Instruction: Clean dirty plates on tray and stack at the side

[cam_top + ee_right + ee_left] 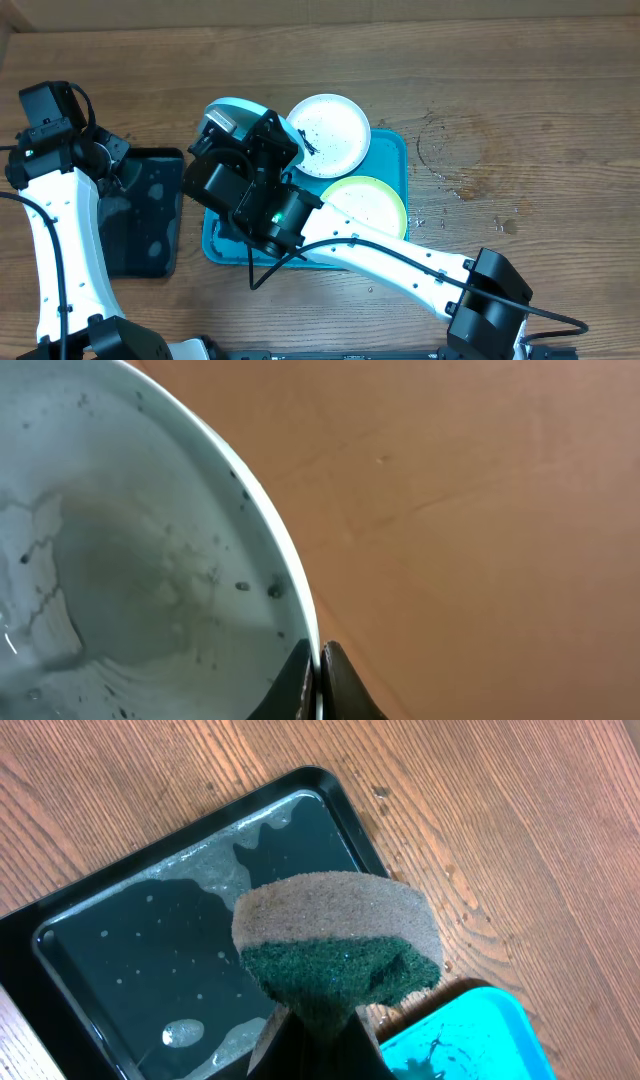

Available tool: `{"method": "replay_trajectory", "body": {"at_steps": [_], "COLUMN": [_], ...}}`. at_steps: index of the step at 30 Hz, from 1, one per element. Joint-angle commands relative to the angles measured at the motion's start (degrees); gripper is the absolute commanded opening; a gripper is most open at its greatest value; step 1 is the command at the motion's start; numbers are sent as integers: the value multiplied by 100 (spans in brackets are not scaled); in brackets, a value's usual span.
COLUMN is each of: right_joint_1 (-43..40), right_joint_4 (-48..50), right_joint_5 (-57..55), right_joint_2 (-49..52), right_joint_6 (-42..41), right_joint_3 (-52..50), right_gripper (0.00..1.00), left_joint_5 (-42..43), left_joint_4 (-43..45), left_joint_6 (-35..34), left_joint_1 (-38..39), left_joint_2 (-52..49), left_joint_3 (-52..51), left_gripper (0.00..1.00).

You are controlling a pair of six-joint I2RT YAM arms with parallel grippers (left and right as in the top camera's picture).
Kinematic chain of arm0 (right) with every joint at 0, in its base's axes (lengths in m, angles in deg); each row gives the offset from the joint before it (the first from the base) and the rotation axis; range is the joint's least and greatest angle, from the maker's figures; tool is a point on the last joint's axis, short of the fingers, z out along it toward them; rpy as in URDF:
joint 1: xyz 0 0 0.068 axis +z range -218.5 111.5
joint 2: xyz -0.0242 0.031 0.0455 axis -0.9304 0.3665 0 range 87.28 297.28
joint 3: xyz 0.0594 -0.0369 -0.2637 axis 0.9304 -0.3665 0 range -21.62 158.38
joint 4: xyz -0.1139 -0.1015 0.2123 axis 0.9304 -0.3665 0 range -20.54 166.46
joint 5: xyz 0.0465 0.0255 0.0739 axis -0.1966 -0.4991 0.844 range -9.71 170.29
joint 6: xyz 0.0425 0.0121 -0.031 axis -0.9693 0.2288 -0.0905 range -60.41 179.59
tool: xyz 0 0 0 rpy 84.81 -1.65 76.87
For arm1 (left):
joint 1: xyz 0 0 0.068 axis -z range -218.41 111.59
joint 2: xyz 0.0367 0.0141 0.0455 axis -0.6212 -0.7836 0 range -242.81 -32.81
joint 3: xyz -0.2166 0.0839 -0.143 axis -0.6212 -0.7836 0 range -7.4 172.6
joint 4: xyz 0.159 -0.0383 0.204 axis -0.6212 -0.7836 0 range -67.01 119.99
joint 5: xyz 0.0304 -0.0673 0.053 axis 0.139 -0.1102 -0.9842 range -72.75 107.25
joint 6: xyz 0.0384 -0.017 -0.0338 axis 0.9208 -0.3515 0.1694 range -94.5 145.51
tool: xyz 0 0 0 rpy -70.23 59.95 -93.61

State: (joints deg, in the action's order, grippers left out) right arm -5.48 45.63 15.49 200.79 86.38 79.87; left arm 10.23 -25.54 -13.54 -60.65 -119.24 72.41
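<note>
The teal-blue tray [395, 150] holds the white plate [330, 132] at its back and the yellow-green-rimmed plate [370, 205] at its front right. My right gripper [319, 660] is shut on the rim of the pale-teal-rimmed plate [120, 560], lifted and tilted over the tray's left part; overhead only its edge [232, 107] shows behind the arm. My left gripper [318, 1030] is shut on a green-and-brown sponge [335, 945], held over the black tray [150, 960]. A corner of the teal tray [470, 1040] shows there too.
The black tray [140, 215] with soapy water lies left of the teal tray. Water drops and dark specks mark the wood [445, 160] to the right of the teal tray. My right arm [400, 260] crosses the tray's front.
</note>
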Motion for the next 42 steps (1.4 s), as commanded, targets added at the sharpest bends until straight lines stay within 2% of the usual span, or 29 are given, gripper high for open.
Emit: {"method": "replay_trajectory", "body": {"at_steps": [1, 9, 28, 32, 38, 42], "right_joint_1": [-9, -59, -133, -205, -922, -1547], "right_joint_4": [79, 385, 372, -149, -1478, -1749], "right_joint_5": [-271, -173, 192, 684, 3757, 4135], "right_joint_2": [-208, -208, -208, -208, -214, -358], "right_joint_6": [262, 262, -31, -1176, -3794, -4607], "right_joint_3": [184, 184, 179, 170, 173, 175], "right_gripper": [4, 4, 4, 4, 4, 4], "left_joint_5": [44, 46, 46, 48, 48, 48], "left_joint_4": [9, 17, 9, 7, 0, 2], "left_joint_6": [11, 9, 31, 33, 52, 52], "left_joint_1": [-37, -37, -35, -35, -35, -35], "left_joint_2": [-46, -46, -46, -46, -46, -46], "left_joint_3": [92, 92, 92, 92, 92, 92], "left_gripper": [4, 4, 4, 4, 4, 4]}}
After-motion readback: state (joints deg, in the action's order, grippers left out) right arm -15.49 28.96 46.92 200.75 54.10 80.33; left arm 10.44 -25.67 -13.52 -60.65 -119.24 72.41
